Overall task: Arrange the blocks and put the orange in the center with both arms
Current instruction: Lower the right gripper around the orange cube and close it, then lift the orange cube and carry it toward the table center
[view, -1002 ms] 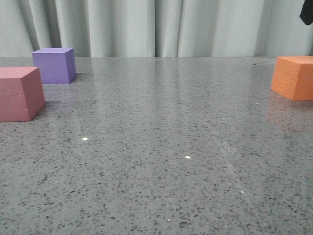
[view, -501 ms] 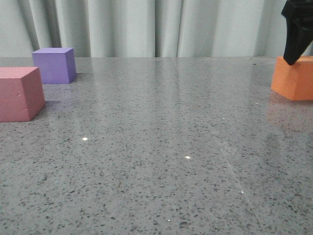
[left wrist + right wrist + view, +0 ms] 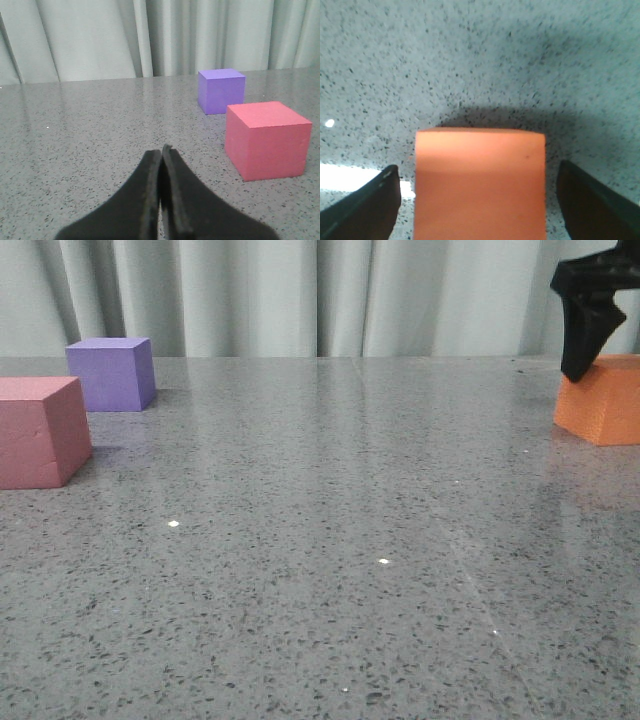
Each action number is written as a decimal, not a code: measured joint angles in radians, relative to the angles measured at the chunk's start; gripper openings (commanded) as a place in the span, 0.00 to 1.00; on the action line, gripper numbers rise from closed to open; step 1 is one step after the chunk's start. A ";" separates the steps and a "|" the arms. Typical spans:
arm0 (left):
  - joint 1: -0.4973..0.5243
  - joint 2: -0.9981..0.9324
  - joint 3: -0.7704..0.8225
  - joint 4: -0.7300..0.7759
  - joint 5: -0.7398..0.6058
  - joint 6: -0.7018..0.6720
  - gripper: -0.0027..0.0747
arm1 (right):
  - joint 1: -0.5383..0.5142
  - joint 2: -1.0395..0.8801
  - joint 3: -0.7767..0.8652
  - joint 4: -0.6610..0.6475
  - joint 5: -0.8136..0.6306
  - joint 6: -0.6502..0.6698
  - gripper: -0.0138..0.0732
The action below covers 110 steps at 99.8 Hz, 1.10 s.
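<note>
The orange block (image 3: 603, 405) sits at the table's far right. In the right wrist view the orange block (image 3: 480, 190) lies between the fingers of my open right gripper (image 3: 477, 172), with a gap on each side. One right finger (image 3: 583, 335) hangs by the block's upper left corner in the front view. The pink-red block (image 3: 40, 430) and the purple block (image 3: 112, 373) stand at the far left. My left gripper (image 3: 161, 150) is shut on nothing, low over the table, with the pink-red block (image 3: 265, 140) and the purple block (image 3: 221, 91) a little ahead of it and off to one side.
The blocks rest on a grey speckled table (image 3: 330, 540). A pale pleated curtain (image 3: 300, 295) hangs behind its far edge. The left arm does not show in the front view.
My right gripper has come down from the top right corner of the front view and now hangs at the orange block. The blocks have not moved.
</note>
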 measured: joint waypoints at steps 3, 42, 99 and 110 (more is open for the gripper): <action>0.000 0.000 0.000 0.000 0.000 0.000 0.01 | 0.000 0.008 0.000 0.000 0.005 0.000 0.88; 0.000 0.000 0.000 0.000 0.000 0.000 0.01 | 0.000 0.033 0.000 0.015 0.007 0.000 0.75; 0.000 0.000 0.000 0.000 0.000 0.000 0.01 | 0.000 0.033 -0.002 0.024 0.020 0.000 0.42; 0.000 0.000 0.000 0.000 0.000 0.000 0.01 | 0.000 0.033 -0.032 0.070 0.065 0.007 0.42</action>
